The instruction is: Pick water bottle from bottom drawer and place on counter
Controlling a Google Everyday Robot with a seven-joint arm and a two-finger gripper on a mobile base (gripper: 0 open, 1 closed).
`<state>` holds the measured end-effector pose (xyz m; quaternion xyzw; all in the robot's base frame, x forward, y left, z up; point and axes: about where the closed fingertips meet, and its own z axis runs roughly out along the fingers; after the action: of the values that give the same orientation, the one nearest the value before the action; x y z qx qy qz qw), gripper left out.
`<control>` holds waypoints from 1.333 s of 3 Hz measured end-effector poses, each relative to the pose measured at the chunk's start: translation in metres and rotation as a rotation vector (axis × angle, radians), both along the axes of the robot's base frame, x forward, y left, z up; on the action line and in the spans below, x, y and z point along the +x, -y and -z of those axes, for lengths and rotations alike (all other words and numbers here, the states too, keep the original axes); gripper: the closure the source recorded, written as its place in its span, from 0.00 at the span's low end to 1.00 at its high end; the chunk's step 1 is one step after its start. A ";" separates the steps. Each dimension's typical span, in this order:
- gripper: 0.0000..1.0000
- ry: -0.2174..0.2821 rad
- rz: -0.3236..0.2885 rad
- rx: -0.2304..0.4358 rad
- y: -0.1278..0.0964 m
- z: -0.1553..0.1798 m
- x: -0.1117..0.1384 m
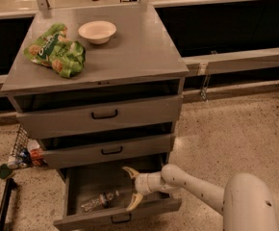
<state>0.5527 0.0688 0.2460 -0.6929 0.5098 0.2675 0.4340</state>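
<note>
Pincer: I see the pincer [131,187] over the right half of the open bottom drawer [151,211]. Its two pale fingers are spread wide apart, with nothing between them.
Water bottle: the water bottle [98,201] lies on its side on the drawer floor, close to the front wall and roughly parallel to it.
Bottle versus pincer: it sits just to the view's left of the lower fingertip, outside the gap. They do not touch.
Arm: my white arm [197,190] reaches in from the lower right.
Tabletop: the grey tabletop [139,52] carries a green snack bag [57,51] and a pale bowl [97,32], well apart from the bottle.
Upper drawers: the top drawer [139,112] and middle drawer [139,147] each stand slightly pulled out.
</note>
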 end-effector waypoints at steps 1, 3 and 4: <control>0.00 0.005 0.005 -0.001 0.001 0.000 0.005; 0.00 -0.055 0.048 0.044 0.030 -0.020 -0.008; 0.18 -0.166 0.011 0.101 0.022 -0.005 -0.020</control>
<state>0.5331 0.0473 0.2511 -0.6427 0.5337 0.3472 0.4260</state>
